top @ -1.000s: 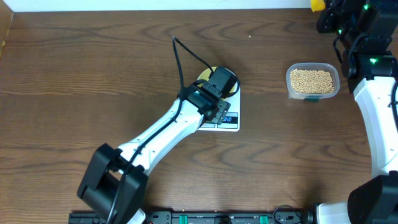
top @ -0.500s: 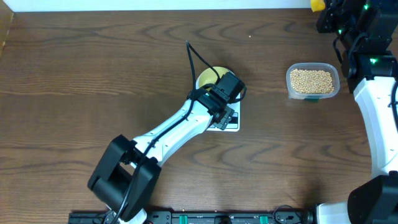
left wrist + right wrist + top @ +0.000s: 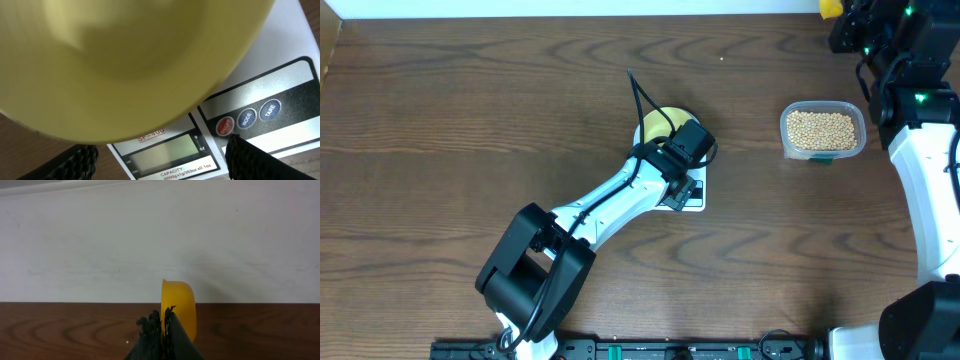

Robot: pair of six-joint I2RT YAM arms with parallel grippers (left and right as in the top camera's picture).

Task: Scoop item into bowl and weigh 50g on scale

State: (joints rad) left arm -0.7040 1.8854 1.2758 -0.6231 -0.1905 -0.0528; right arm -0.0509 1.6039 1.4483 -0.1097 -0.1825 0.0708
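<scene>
Beans (image 3: 822, 130) wait nearest your right gripper (image 3: 163, 318), clamped on the scoop (image 3: 181, 305), while your left gripper (image 3: 165, 162) hangs open at the bowl (image 3: 125, 60).

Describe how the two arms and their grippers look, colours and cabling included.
The left arm and right arm match: smooth white links joined by bulky black joints. A thin black cable loops above the left wrist. Small green lights glow on the right arm's black wrist section. The left gripper has dark, rough-textured fingers; the right gripper is dark too.
</scene>
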